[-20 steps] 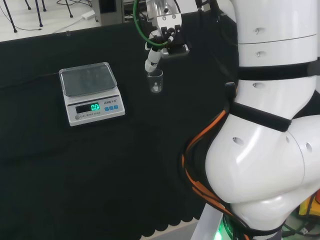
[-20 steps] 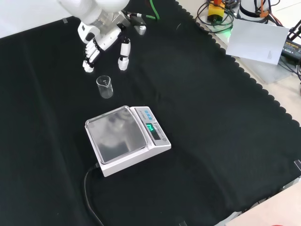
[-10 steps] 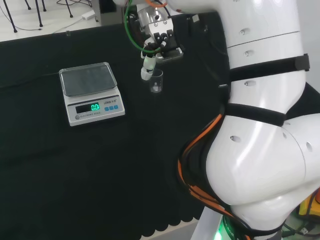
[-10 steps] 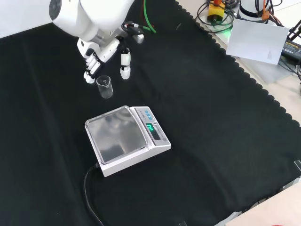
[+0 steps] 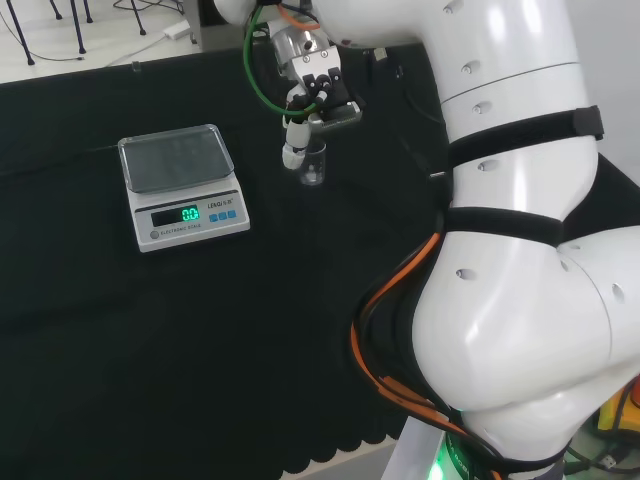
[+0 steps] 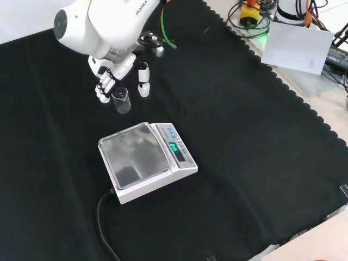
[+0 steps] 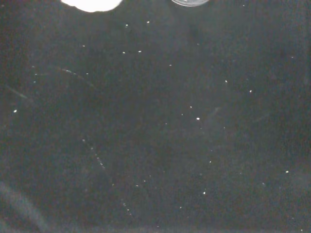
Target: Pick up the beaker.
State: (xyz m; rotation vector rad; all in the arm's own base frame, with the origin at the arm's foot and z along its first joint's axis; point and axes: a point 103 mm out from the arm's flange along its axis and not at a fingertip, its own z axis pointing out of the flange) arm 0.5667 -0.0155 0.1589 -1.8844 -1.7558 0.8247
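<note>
Beaker [image 6: 122, 100] stands upright on the black cloth [image 6: 244, 136], just beyond the scale [image 6: 147, 160] in the front view. Over the last second the hand [image 6: 111, 73] has dropped down around it — fingers relaxed either side, not yet clasping. Grasp looks imminent. Small, clear, seemingly empty.

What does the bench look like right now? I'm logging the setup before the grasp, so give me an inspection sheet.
Surface: black cloth covers the bench, scalloped at its edge.
Job's things: small clear beaker stands upright on the cloth; it looks empty.
Clutter: digital scale with lit display, nearer the front view's camera than the beaker.
Hand: hand at the beaker, fingers to one side and thumb to the other, not closed round it.
Cables: scale's black cord trails off; green cable by the wrist; orange cables along the arm.
Surroundings: grey sheet and wiring beyond the cloth.
</note>
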